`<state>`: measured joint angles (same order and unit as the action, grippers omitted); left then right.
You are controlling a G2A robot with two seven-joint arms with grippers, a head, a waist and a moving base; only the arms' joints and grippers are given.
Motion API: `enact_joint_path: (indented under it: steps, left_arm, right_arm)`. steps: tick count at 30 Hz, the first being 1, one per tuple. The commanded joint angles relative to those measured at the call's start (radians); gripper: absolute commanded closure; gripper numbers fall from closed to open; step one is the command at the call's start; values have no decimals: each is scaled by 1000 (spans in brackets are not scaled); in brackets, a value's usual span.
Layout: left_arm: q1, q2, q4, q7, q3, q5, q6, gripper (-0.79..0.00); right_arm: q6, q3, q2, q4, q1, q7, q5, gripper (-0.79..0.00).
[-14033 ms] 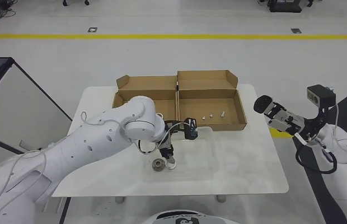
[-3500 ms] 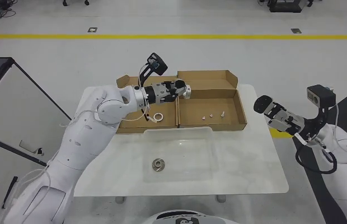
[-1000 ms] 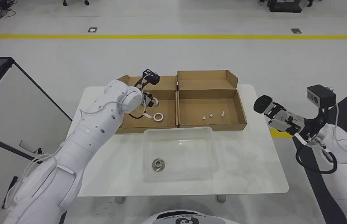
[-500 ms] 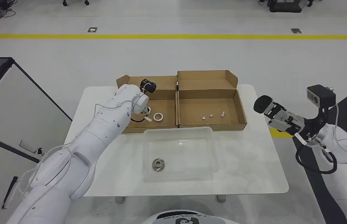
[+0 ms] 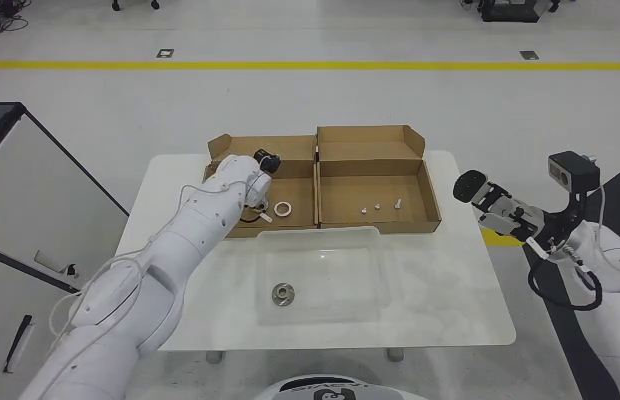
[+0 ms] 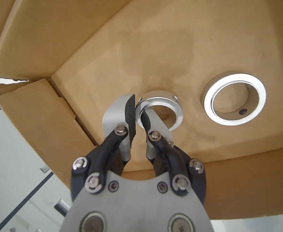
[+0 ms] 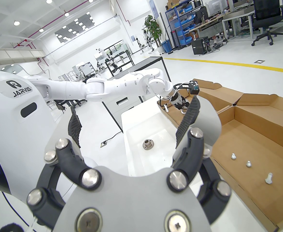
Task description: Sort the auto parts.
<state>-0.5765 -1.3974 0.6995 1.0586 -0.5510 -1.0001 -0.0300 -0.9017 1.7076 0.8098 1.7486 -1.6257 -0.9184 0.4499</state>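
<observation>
Step in hand, in our judgement: setting a ring down w/ its like. The L gripper (image 6: pixel 137 108) sits low inside the left carton (image 6: pixel 180 37). Its jaws are nearly together on the wall of a metal collar ring (image 6: pixel 160 100), one finger in the bore, the other outside. We judge this grip is chosen because the ring is too low and flat to take across its width, so pinching the wall gives a surer hold. The ring is roughly level, at or just above the carton floor; we cannot tell whether it touches. A second ring (image 6: pixel 232 78) of the same kind lies flat just beside it, not touching. Rings evidently belong in this carton.

The R gripper (image 7: pixel 131 121) is spread wide and empty, off the table's right side, well apart from the work. Presumably it is parked there so as not to obstruct.

The right carton (image 5: pixel 370 142) abuts the left one and holds three small bolts (image 5: pixel 380 206) in a row, i.e. fasteners apart from rings. A clear tray (image 5: pixel 340 270) sits on the table (image 5: pixel 460 290) in front of both cartons. One flanged hub (image 5: pixel 282 294) lies in it, unsorted.

Progress est.: most parts binned, hub outstanding. Risk: on release the inner finger may drag the ring as it lifts out.
</observation>
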Motion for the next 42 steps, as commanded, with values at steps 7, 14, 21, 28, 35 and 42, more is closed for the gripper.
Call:
enact_joint_path:
  steps: [7, 14, 21, 28, 35, 42]
  left_arm:
    - [13, -15, -33, -6, -8, -8, -8, -785]
    - [20, -7, -12, -6, -36, -38, 22, -785]
    - [7, 41, 154, -7, -98, -136, 28, -785]
    - [-128, 143, 536, 62, -250, -235, -147, -785]
    - [-329, 227, 899, 185, -445, -219, -356, -785]
    - [-430, 264, 1052, 204, -482, -101, -528, -785]
  right_arm:
    - [0, 0, 0, 0, 0, 0, 0, -785]
    - [0, 0, 0, 0, 0, 0, 0, -785]
    - [0, 0, 0, 0, 0, 0, 0, -785]
    - [0, 0, 0, 0, 0, 0, 0, -785]
    - [0, 0, 0, 0, 0, 0, 0, -785]
    - [0, 0, 0, 0, 0, 0, 0, -785]
